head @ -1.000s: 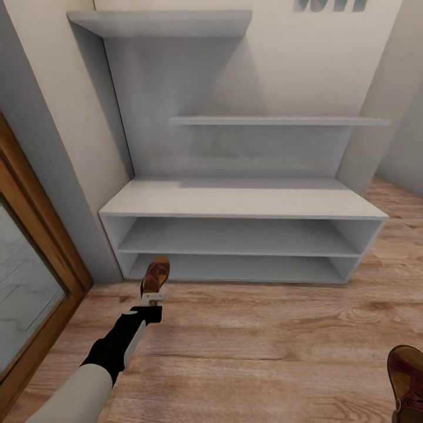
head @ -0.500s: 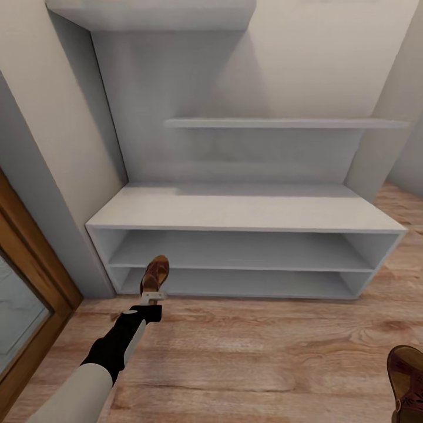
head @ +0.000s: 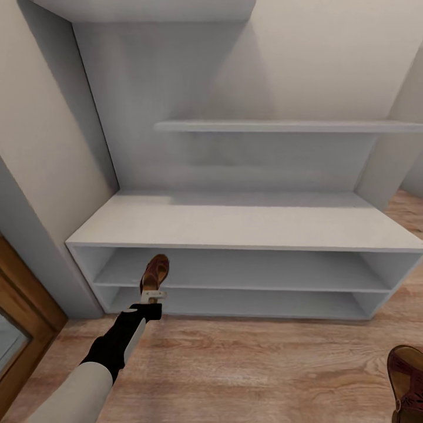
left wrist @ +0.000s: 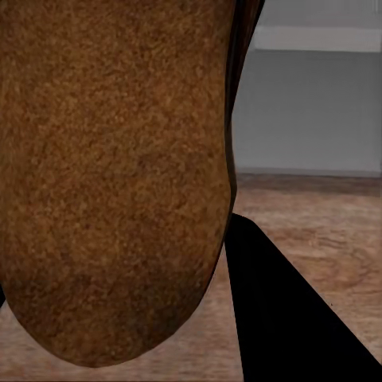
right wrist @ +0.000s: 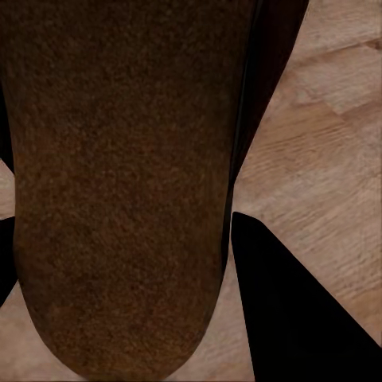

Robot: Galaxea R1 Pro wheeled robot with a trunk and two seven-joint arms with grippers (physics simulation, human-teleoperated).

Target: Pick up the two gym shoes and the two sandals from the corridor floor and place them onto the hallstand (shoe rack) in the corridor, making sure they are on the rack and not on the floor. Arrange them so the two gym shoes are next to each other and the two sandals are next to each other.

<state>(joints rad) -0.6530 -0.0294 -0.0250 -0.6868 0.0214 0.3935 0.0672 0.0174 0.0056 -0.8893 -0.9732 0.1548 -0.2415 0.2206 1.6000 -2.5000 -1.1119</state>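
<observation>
Head view: the left arm reaches forward from the lower left, and its gripper (head: 154, 295) is clamped on the heel end of a brown sandal (head: 155, 272). The sandal stands nearly on end, its long axis running up and away from the gripper, toe uppermost and aimed at the shoe rack (head: 235, 226). It hangs in the air in front of the rack's left half, seen against the open lower shelves and below the level of the bench top. The bench top, both open shelves and the two floating shelves (head: 276, 126) above are bare. A plain wall and a wooden door frame (head: 23, 317) close off the left side. The second sandal (head: 407, 376) shows at the bottom right corner, cut by the edge, above the wooden floor (head: 258, 370) and well apart from the first.

Left wrist view: the tan sole of the sandal (left wrist: 111, 175) runs lengthwise along the gripper, its rounded end nearest the camera. One dark finger (left wrist: 278, 318) shows beside it. Beyond lie floor planks and the pale grey front of the rack (left wrist: 310, 119).

Right wrist view: the second sandal's darker sole (right wrist: 119, 183) lies the same way, lengthwise between dark fingers (right wrist: 294, 310) that flank it, so the right gripper grips this one. Floor planks (right wrist: 334, 127) lie behind it.
</observation>
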